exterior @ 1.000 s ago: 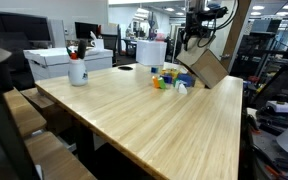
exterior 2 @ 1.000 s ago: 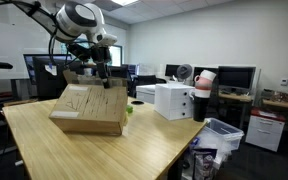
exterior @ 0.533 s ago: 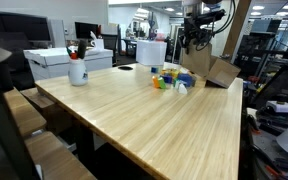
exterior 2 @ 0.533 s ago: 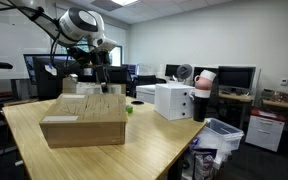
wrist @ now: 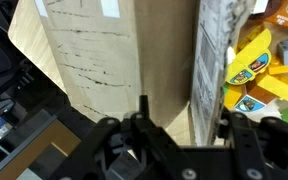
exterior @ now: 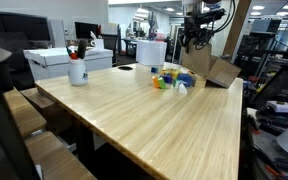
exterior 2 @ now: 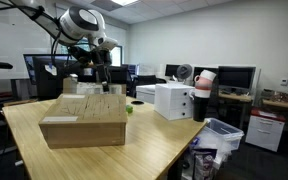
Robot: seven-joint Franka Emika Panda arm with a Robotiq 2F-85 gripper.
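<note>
The cardboard box (exterior 2: pixel 82 128) is seen lying flat on the worktop (exterior 2: pixel 149 150), just below the hand (exterior 2: pixel 105 82), whose jaws are held partly apart, the box's upright flap between them. If lowered askew, the box could be shoved into the toys (exterior: pixel 167 78) beside it.

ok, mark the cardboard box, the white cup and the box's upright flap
cardboard box (exterior 2: pixel 82 134): in an exterior view, front wall
white cup (exterior: pixel 77 72): in an exterior view, side
box's upright flap (exterior 2: pixel 104 84): in an exterior view, between fingertips

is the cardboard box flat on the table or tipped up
Flat: in an exterior view the cardboard box rests its whole bottom edge on the table, its top level.
</note>
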